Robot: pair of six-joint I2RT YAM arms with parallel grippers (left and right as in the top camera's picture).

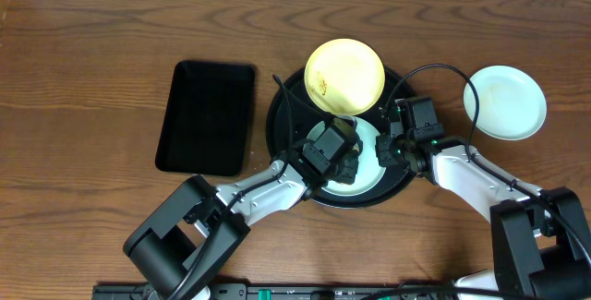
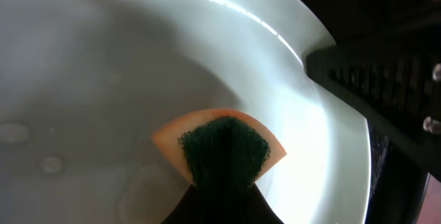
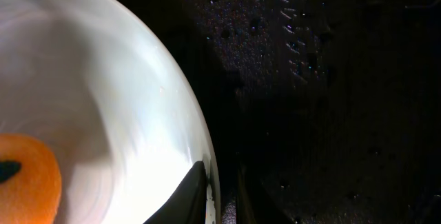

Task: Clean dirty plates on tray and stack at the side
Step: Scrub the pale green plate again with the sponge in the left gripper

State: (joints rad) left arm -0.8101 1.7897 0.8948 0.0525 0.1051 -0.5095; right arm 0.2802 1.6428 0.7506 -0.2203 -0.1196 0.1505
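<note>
A rectangular black tray (image 1: 205,117) is seen at the left of the wooden table (image 1: 92,60), well apart from the rest; just to its right, the left gripper (image 1: 334,160) is lowered into the round black tray (image 1: 277,125); its jaws are closed tight on an orange sponge (image 2: 220,148) with a dark green scouring face, and the sponge is pressed against the inside of a mint-green plate (image 1: 362,178); a few wet spots are seen on that plate in the left wrist view. This plate lies in the near half of the round tray; a pale yellow plate (image 1: 343,77) with small brownish marks is placed over the tray's far rim, overlapping the mint-green plate's far edge. The right gripper (image 1: 386,148) is partly open around the mint-green plate's right rim, with 1 finger on each side of the edge. A second mint-green plate (image 1: 504,102) is set on the bare table, to the right of the round tray and apart from it.
</note>
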